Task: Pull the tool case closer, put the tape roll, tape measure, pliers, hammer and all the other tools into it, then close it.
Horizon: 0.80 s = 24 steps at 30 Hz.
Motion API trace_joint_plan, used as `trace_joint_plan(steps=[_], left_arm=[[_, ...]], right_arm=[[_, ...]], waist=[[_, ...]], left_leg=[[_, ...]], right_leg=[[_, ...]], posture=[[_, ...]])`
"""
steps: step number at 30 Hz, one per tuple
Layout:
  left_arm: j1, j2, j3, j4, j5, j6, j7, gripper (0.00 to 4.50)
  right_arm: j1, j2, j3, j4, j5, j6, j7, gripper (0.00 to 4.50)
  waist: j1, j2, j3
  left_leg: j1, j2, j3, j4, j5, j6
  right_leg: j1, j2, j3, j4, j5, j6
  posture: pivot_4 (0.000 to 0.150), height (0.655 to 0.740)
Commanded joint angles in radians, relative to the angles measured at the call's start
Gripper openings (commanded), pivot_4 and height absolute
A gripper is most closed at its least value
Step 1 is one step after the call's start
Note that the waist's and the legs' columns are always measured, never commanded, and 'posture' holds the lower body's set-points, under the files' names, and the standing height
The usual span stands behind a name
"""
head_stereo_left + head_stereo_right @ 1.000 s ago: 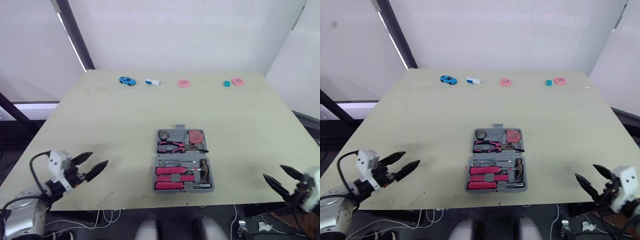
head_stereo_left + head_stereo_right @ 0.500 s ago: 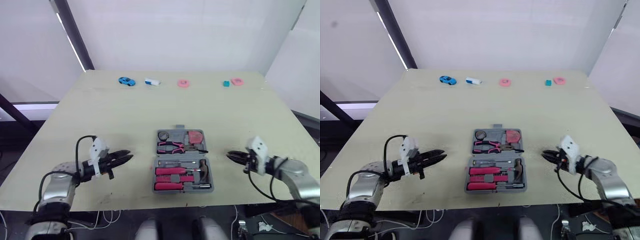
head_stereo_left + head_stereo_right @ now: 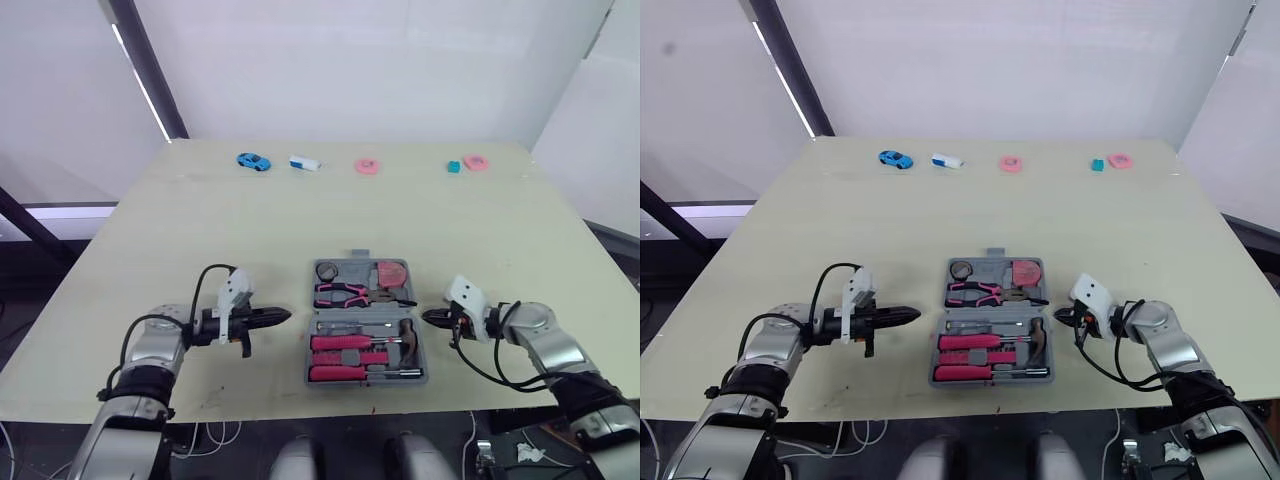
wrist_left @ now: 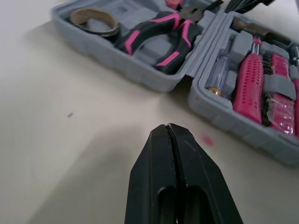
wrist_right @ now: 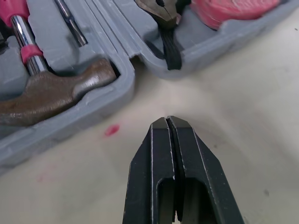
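So the tool case (image 4: 148, 74) lies open and flat between the two arms. It's just ahead of the left gripper (image 3: 286, 317), whose fingers are pressed tight together and holding nothing. The right gripper (image 3: 427, 317) is clenched empty the same way, with the case's other side wall just ahead of its tips. Both tips point roughly at the hinge line. From what I can see everything's in its slot: tape roll (image 3: 329, 269), pliers (image 3: 345, 292) and tape measure (image 3: 392, 272) in the far half, and the hammer (image 5: 56, 95) in the near half with the pink-handled drivers. My guess is it's hard moulded plastic, stiff and smooth, so it'll slide easily on the table. It's probably heavy with all that steel inside. I'd open the fingers, pinch the far half's side walls near its outer edge, and fold it over slowly so nothing pops out.
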Motion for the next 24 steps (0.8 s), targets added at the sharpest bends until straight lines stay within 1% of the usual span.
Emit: trace_joint_plan(steps=[1, 7, 13, 24], left_arm=[[-0.042, -0.009, -0.016, 0.045, 0.023, -0.019, -0.022, 0.05], [-0.104, -0.038, -0.047, 0.15, 0.078, -0.058, -0.033, 0.05], [-0.149, -0.08, -0.05, 0.247, 0.105, -0.087, -0.028, 0.05], [-0.187, -0.118, -0.071, 0.347, 0.174, -0.181, -0.001, 0.05]], right_arm=[[-0.024, 0.014, -0.006, 0.001, -0.002, -0.025, 0.002, 0.0], [-0.036, 0.031, 0.007, 0.026, -0.022, -0.046, -0.001, 0.0], [-0.045, 0.049, 0.014, 0.056, -0.048, -0.067, -0.011, 0.0], [-0.048, 0.056, 0.017, 0.072, -0.072, -0.084, -0.008, 0.0]], waist=[[0.0, 0.0, 0.0], [0.0, 0.0, 0.0], [0.001, 0.0, 0.0], [0.001, 0.0, 0.0]], left_leg=[[0.0, 0.0, 0.0, 0.0, 0.0, 0.0], [0.0, 0.0, 0.0, 0.0, 0.0, 0.0], [0.0, 0.0, 0.0, 0.0, 0.0, 0.0], [0.001, 0.0, -0.001, 0.0, 0.0, 0.0]], right_leg=[[0.0, 0.0, 0.0, 0.0, 0.0, 0.0], [0.0, 0.0, 0.0, 0.0, 0.0, 0.0], [0.0, 0.0, 0.0, 0.0, 0.0, 0.0], [0.001, 0.0, 0.0, 0.001, 0.0, 0.0]], posture=[[0.15, 0.74], [0.15, 0.74], [0.15, 0.74], [0.15, 0.74]])
